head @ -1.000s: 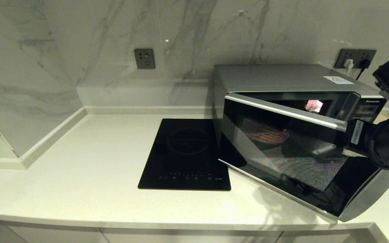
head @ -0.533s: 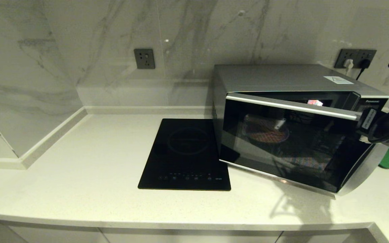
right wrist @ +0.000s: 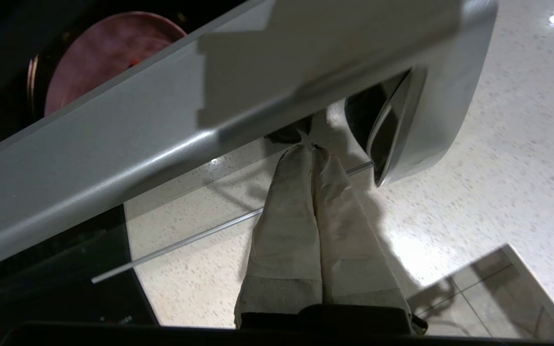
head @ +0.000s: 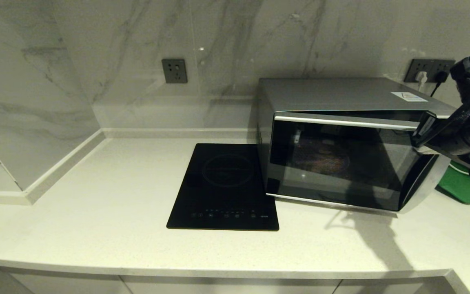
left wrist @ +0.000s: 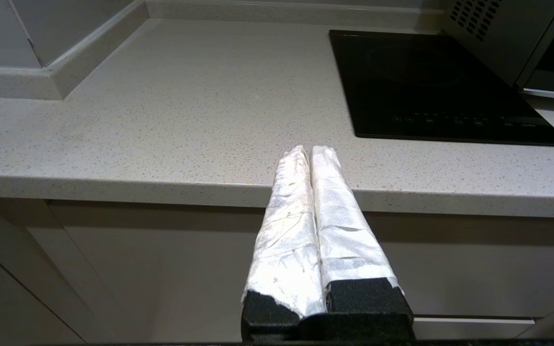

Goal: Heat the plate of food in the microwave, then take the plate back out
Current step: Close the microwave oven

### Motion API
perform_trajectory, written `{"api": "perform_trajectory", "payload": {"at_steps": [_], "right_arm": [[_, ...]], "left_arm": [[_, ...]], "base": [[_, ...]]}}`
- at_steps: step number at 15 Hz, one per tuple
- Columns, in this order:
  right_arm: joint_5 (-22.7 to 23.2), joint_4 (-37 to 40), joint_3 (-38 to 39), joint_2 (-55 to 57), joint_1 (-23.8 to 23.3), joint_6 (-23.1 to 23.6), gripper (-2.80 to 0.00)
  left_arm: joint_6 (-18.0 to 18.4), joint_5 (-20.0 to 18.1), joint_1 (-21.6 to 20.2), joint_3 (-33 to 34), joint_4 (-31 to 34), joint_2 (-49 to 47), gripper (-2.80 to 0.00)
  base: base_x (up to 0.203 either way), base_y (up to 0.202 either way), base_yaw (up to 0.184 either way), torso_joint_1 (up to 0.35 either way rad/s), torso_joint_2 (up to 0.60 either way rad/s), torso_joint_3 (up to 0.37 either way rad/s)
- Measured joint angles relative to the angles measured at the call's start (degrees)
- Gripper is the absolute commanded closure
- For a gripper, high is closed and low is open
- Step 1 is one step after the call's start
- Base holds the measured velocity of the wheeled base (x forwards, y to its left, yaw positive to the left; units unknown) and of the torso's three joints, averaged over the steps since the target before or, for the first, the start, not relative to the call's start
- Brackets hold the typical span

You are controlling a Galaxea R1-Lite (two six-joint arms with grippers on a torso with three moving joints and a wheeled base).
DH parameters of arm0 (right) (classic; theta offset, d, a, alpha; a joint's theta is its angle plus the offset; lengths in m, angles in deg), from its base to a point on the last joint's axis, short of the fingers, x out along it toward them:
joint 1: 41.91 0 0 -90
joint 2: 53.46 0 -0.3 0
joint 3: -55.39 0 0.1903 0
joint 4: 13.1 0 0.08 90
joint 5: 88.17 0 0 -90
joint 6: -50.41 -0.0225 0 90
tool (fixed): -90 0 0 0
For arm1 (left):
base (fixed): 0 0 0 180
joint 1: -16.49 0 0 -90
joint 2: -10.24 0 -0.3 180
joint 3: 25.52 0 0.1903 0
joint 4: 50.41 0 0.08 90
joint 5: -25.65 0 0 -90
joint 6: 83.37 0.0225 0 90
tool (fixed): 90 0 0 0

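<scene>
The silver microwave (head: 341, 143) stood with its dark door almost shut, the lilac plate (right wrist: 108, 53) dim inside. The right gripper (right wrist: 311, 148), jaws closed and empty, pressed the door's right edge; the left gripper (left wrist: 309, 151), jaws closed, hung off the worktop (head: 96, 204).

The box-shaped silver microwave (head: 341, 98) has a dark glass door. Beside it lies a flat black glass cooktop (head: 225, 185). The speckled cream stone counter (head: 96, 212) meets a grey-veined marble wall (head: 96, 53).
</scene>
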Motion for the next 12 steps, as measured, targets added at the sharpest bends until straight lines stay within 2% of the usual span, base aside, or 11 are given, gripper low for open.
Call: {"api": "perform_trajectory", "payload": {"at_steps": [6, 12], "right_arm": [[-0.08, -0.11, -9.03, 5.81, -0.31, 2.02, 0.0], [-0.2, 0.23, -15.94, 9.84, -2.81, 2.26, 0.0]], "left_arm": [[0.0, 0.01, 0.0, 0.0, 0.0, 0.0, 0.0], [0.0, 0.01, 0.0, 0.0, 0.0, 0.0, 0.0]], "base": [[0.0, 0.0, 0.0, 0.0, 0.0, 0.0], [0.0, 0.0, 0.0, 0.0, 0.0, 0.0]]}}
